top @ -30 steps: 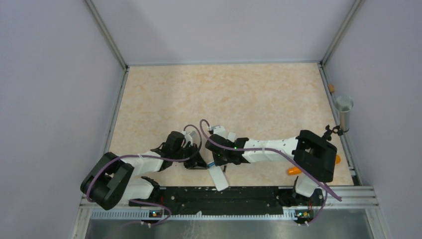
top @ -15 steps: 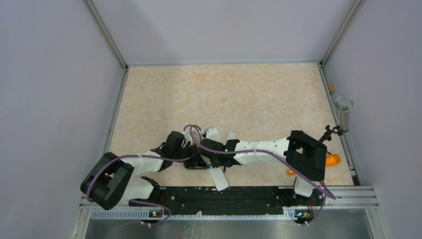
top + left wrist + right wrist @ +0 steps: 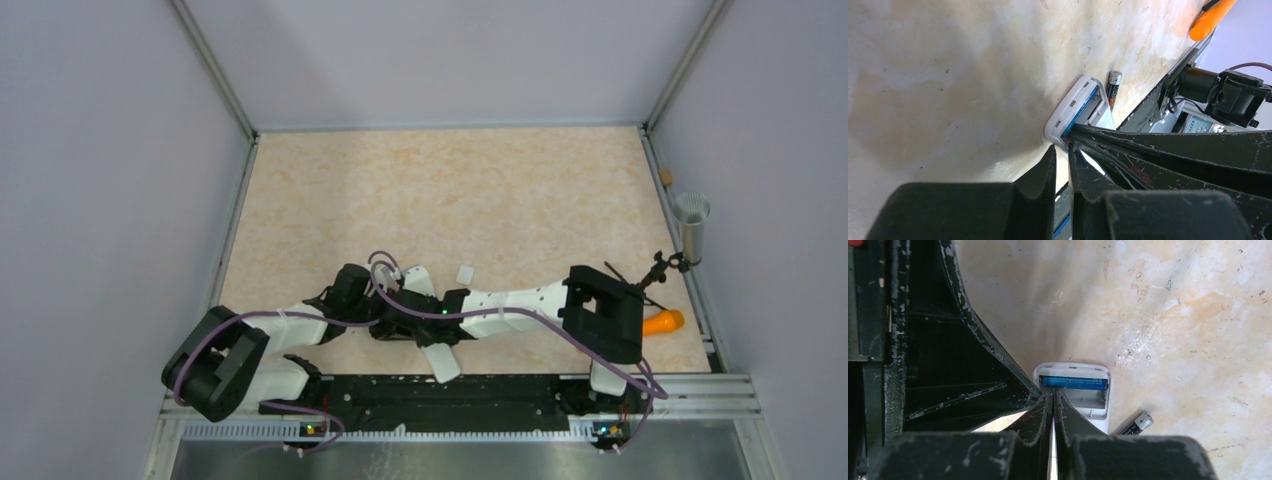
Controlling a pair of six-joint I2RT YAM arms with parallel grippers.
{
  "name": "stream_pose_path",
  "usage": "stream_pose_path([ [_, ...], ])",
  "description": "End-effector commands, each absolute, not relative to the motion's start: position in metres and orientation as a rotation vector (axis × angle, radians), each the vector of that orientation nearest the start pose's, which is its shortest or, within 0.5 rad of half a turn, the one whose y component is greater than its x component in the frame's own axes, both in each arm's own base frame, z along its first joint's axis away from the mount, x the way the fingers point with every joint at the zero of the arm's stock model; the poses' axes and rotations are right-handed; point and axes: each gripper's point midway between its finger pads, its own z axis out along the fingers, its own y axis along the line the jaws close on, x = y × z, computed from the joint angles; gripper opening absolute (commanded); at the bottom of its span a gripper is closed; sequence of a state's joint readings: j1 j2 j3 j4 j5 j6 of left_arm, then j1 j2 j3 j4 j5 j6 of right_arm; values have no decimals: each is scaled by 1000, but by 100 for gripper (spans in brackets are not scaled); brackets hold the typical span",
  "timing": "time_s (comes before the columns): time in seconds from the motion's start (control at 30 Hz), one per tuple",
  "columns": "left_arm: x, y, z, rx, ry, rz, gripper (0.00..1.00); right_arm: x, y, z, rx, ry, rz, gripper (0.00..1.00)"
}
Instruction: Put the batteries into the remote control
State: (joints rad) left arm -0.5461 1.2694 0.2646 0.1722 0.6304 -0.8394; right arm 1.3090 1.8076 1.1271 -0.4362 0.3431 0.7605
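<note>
From above, both arms (image 3: 510, 305) crowd the remote control (image 3: 443, 362) at the table's (image 3: 450, 190) near edge. In the left wrist view, the left gripper (image 3: 1062, 150) is nearly closed at its rim, perhaps steadying it, though the grip is unclear; the dark battery (image 3: 1113, 86) lies beside. In the right wrist view, the right gripper (image 3: 1052, 395), shut and empty, seems to press the blue battery (image 3: 1075, 382) home.

Remote control (image 3: 1088, 402) half hidden behind right hand (image 3: 1053, 392), black battery's (image 3: 1137, 424) end covered — orange object (image 3: 1212, 17) cropped
</note>
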Motion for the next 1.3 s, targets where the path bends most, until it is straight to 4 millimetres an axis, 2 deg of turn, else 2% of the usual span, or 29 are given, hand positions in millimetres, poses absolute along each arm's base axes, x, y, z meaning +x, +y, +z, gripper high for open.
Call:
stream_pose_path([
  [0.0,145,-237,35,-15,2600,-1325,14,125,363,29,-625,2535,237,0],
  [0.1,146,-236,35,-18,2600,-1320,14,133,362,49,-599,2490,243,0],
  [0.17,146,-236,34,-19,2602,-1317,14,137,359,61,-578,2461,248,5],
  [0.3,147,-236,35,-15,2601,-1305,15,139,348,74,-564,2429,261,22],
  [0.37,149,-236,37,-8,2596,-1298,16,139,342,76,-554,2430,285,26],
  [0.63,153,-230,47,31,2591,-1220,23,138,303,64,-485,2508,316,29],
  [0.77,155,-224,54,33,2588,-1161,32,135,298,62,-443,2521,394,37],
  [0.9,158,-221,65,30,2559,-1139,40,136,291,52,-379,2554,417,37],
  [1.27,157,-218,80,48,2497,-1145,58,143,307,45,-316,2569,446,35],
])
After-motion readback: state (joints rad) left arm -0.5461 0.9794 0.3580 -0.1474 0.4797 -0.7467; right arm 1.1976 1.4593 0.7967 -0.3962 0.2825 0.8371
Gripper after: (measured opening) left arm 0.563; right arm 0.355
